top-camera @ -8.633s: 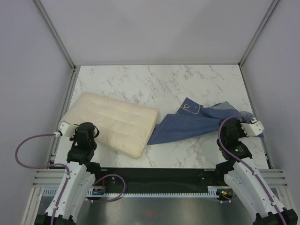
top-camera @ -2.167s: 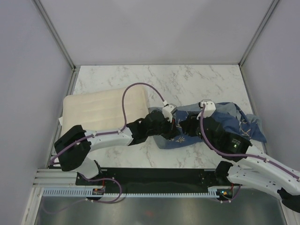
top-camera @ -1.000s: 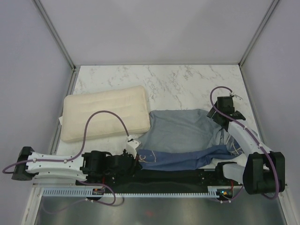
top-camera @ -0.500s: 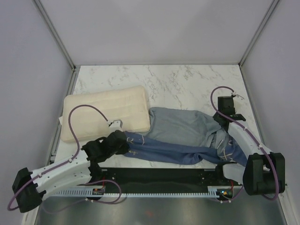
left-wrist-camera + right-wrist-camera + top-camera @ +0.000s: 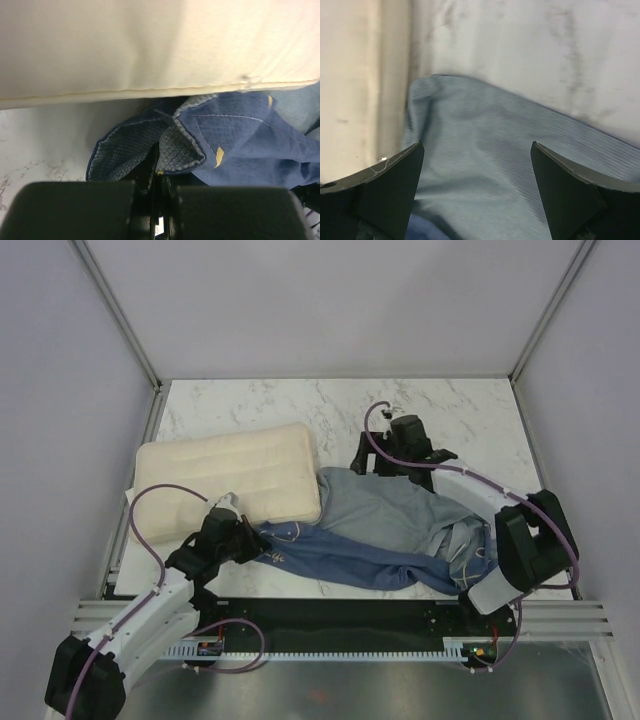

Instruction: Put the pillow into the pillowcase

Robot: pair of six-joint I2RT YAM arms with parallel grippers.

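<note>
The pillow (image 5: 228, 478) lies flat on the left half of the bench (image 5: 300, 405), its long side running left to right. The pillowcase (image 5: 380, 530) is spread out just to its right, wholly outside it. The pale grey-blue inside faces up across the far part, and a darker blue band with yellow marks is folded along the near edge. The left end of the pillowcase touches the pillow's right near corner.

The left end effector (image 5: 258, 543) sits low at the near left corner of the pillowcase, just in front of the pillow. In the left wrist view, its fingers are pressed together (image 5: 159, 175) and pinch a folded bit of the blue hem (image 5: 175, 145). The pillow (image 5: 150, 45) fills the top of that view, and bare marble (image 5: 40, 135) shows at the left.

The right end effector (image 5: 400, 456) is above the far edge of the pillowcase, near the pillow's right end. It is spread wide and holds nothing. In the right wrist view, its two dark fingers (image 5: 385, 192) stand far apart. The grey-blue cloth (image 5: 485, 165) lies between and beyond them, with the pillow's side (image 5: 355, 85) at the left.
</note>
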